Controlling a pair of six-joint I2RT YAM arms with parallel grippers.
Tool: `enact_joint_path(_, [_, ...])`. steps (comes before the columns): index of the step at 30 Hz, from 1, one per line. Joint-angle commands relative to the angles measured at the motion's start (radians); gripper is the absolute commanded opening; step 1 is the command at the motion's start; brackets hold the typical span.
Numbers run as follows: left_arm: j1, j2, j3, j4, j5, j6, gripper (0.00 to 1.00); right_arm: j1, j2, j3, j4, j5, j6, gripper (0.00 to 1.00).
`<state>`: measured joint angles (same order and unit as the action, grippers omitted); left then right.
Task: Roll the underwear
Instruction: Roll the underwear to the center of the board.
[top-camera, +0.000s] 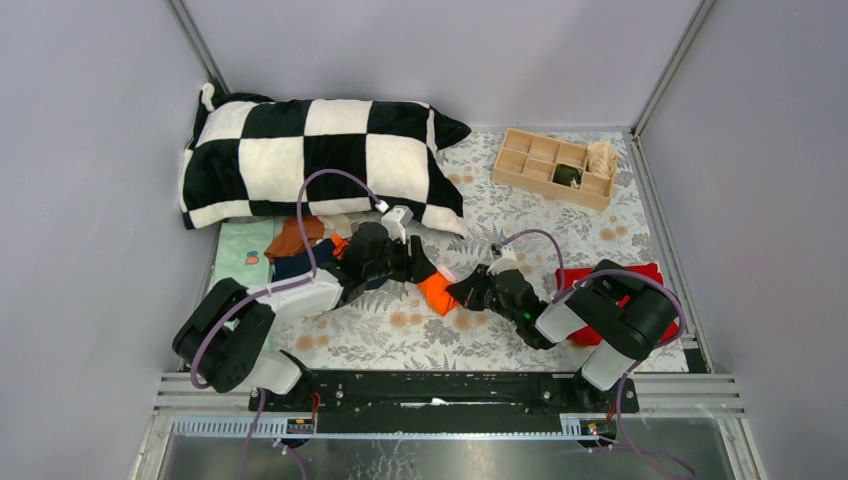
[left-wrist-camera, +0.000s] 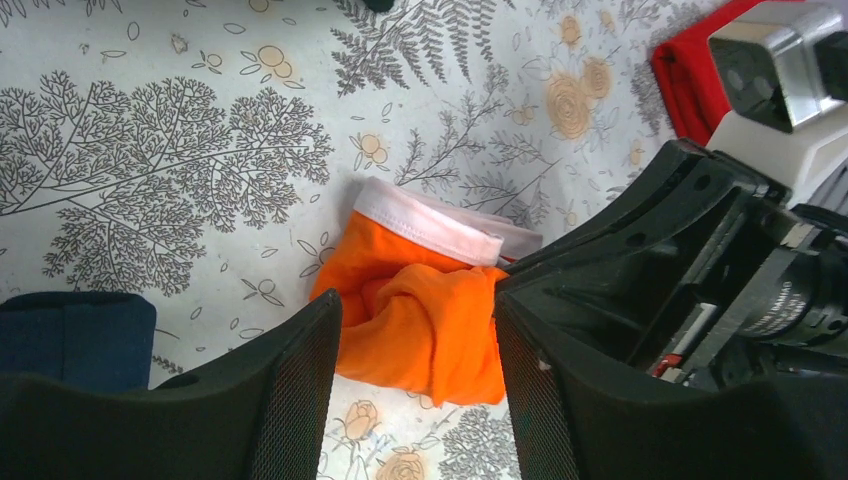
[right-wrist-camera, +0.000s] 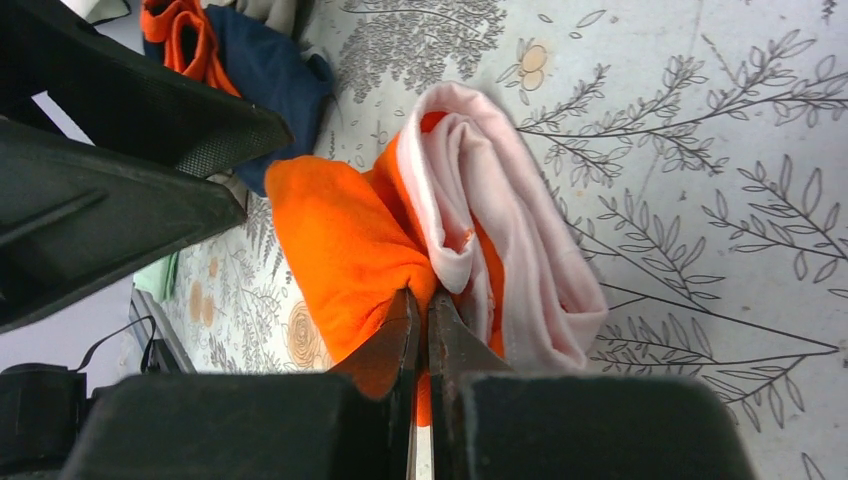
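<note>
L gripper (left-wrist-camera: 415, 318) part open; R gripper (right-wrist-camera: 422, 318) clamped shut.

Bright orange underwear (left-wrist-camera: 420, 320) with a pale pink-white band lies on grey-and-tan floral bench (left-wrist-camera: 150, 150), near a black-and-white checked pillow (top-camera: 320, 155).

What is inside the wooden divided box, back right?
In the wooden box: a dark bundle in one compartment, a beige cloth at its right end. Anything beneath them is covered.
</note>
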<state>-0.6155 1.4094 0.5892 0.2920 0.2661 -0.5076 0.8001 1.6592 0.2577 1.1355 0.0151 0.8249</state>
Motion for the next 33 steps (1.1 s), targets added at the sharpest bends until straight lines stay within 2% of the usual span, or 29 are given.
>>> enact_joint_path(1, [-0.004, 0.061, 0.026, 0.044, -0.007, 0.073, 0.62, -0.024, 0.0, 0.027, -0.205, 0.005, 0.022, 0.0])
enact_joint_path(12, [-0.004, 0.138, 0.025, 0.091, 0.067, 0.075, 0.6, -0.035, -0.029, 0.055, -0.29, -0.014, -0.031, 0.01])
enact_joint_path(18, [-0.004, 0.168, 0.019, 0.099, 0.109, 0.078, 0.43, -0.036, -0.055, 0.085, -0.359, -0.013, -0.089, 0.05])
enact_joint_path(21, [-0.005, 0.173, 0.005, 0.109, 0.13, 0.074, 0.31, -0.037, -0.057, 0.113, -0.397, -0.025, -0.12, 0.09])
enact_joint_path(23, [-0.006, 0.18, -0.001, 0.106, 0.135, 0.072, 0.24, -0.038, -0.056, 0.12, -0.4, -0.041, -0.134, 0.15])
enact_joint_path(25, [-0.01, 0.189, 0.004, 0.087, 0.13, 0.076, 0.11, -0.038, -0.063, 0.124, -0.399, -0.044, -0.146, 0.22])
enact_joint_path(27, [-0.017, 0.196, 0.017, 0.051, 0.113, 0.085, 0.02, -0.038, -0.082, 0.124, -0.393, -0.048, -0.168, 0.34])
enact_joint_path(33, [-0.033, 0.2, 0.047, -0.025, 0.055, 0.082, 0.0, -0.038, -0.23, 0.098, -0.384, -0.066, -0.262, 0.62])
